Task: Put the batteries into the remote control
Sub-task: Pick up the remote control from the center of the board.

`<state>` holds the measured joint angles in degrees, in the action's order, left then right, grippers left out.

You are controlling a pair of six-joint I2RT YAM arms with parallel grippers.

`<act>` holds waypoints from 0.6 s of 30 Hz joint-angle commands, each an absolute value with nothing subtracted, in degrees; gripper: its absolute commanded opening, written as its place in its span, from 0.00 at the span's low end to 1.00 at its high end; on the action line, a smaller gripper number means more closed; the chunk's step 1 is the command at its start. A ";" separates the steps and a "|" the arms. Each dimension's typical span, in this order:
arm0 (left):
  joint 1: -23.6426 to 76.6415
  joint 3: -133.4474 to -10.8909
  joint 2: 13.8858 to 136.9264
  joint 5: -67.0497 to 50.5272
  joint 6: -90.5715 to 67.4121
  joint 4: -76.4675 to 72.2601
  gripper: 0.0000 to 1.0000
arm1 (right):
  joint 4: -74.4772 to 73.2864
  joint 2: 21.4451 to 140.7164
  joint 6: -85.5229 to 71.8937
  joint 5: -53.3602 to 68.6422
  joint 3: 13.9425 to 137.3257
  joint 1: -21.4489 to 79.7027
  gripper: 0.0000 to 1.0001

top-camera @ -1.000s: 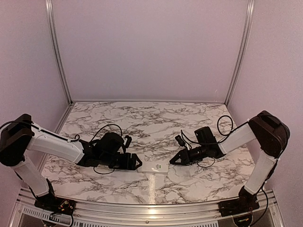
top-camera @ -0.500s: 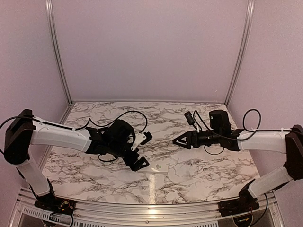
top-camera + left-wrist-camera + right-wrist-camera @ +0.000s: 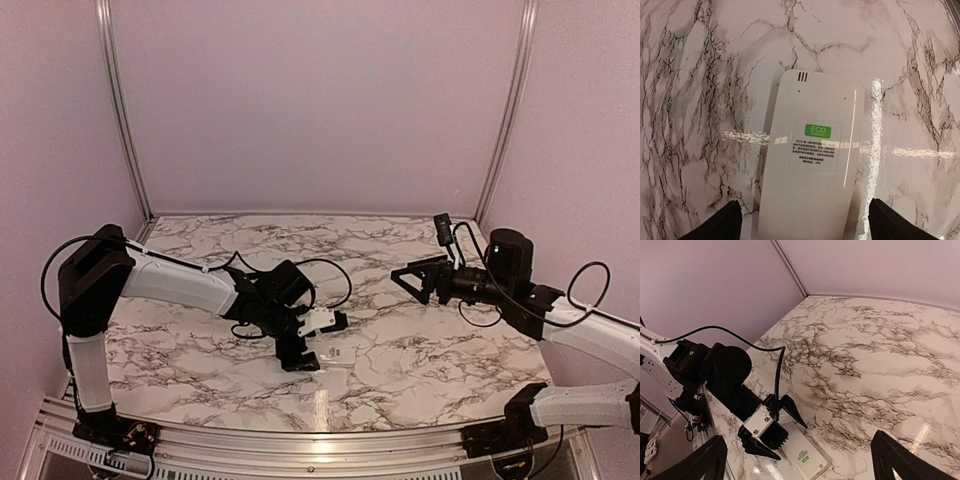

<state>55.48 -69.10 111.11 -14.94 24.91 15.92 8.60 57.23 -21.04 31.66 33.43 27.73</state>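
directly beneath left tool [image 3: 806, 223] lies remote control [image 3: 812, 165].

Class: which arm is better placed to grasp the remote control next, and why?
Likely left. The left gripper is open right over the remote control, a finger on each side; the right gripper, also open, is raised off to the right.

remote control [image 3: 337, 354] on the table [image 3: 400, 250] under the left gripper [image 3: 318, 342] (right gripper [image 3: 405, 284] well apart)
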 commanded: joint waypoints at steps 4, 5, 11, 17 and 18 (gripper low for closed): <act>55.20 -74.80 117.96 -18.39 31.94 21.30 0.86 | 11.04 53.82 -24.05 30.48 32.69 27.35 0.99; 55.20 -75.44 118.76 -18.82 32.45 21.98 0.83 | 10.96 53.18 -24.12 30.34 32.46 27.34 0.99; 56.10 -75.36 119.93 -17.65 33.42 24.44 0.62 | 10.79 49.10 -24.34 29.17 29.77 27.31 0.99; 56.34 -72.05 115.01 -21.00 31.00 22.04 0.40 | 9.97 47.13 -24.49 30.04 27.72 27.27 0.99; 56.34 -71.12 113.29 -23.24 30.02 20.16 0.39 | 10.21 46.81 -24.45 30.64 27.26 27.28 0.99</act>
